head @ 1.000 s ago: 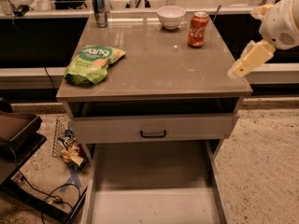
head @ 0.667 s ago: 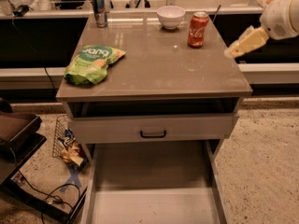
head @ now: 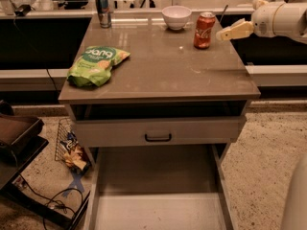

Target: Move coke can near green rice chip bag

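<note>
The coke can (head: 204,30), red with white script and a silver top, stands upright at the back right of the grey table top (head: 163,75). The green rice chip bag (head: 97,64) lies flat near the table's left front edge. My gripper (head: 226,33) comes in from the right at can height, its cream fingertip a short gap to the right of the can, not touching it.
A white bowl (head: 176,17) stands at the back middle, left of the can. A slim blue-and-silver can (head: 102,9) stands at the back left corner. A drawer with a dark handle (head: 158,137) sits below the top. A small snack bag (head: 73,151) lies on the floor at left.
My gripper has come down a little from beside the table's right front edge and moved back and left, ending just right of the coke can. The can and bag have not moved.
</note>
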Motion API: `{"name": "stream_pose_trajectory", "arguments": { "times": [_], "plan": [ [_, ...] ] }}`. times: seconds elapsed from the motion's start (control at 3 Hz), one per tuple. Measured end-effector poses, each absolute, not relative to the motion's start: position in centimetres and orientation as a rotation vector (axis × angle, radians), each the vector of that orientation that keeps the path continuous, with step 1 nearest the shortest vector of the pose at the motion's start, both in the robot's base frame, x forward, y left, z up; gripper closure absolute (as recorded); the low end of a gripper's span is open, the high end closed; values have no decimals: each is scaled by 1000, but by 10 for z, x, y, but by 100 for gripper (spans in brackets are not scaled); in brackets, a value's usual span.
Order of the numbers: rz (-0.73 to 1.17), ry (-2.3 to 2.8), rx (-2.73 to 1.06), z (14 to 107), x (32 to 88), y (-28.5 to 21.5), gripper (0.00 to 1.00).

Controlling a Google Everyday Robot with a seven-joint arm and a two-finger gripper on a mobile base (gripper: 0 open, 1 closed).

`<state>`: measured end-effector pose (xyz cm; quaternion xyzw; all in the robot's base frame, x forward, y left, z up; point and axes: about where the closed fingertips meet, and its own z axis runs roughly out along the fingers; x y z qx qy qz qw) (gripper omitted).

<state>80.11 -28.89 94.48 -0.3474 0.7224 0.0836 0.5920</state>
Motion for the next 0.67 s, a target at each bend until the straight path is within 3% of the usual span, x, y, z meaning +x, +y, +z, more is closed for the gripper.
{"name": "stream_pose_trajectory", "arguments": {
  "times": [0.33,0.67],
  "plan": [
    [448,1579,-718,938,818,-268,0],
    [564,1491,-683,945,822,-252,0]
  ]
}}
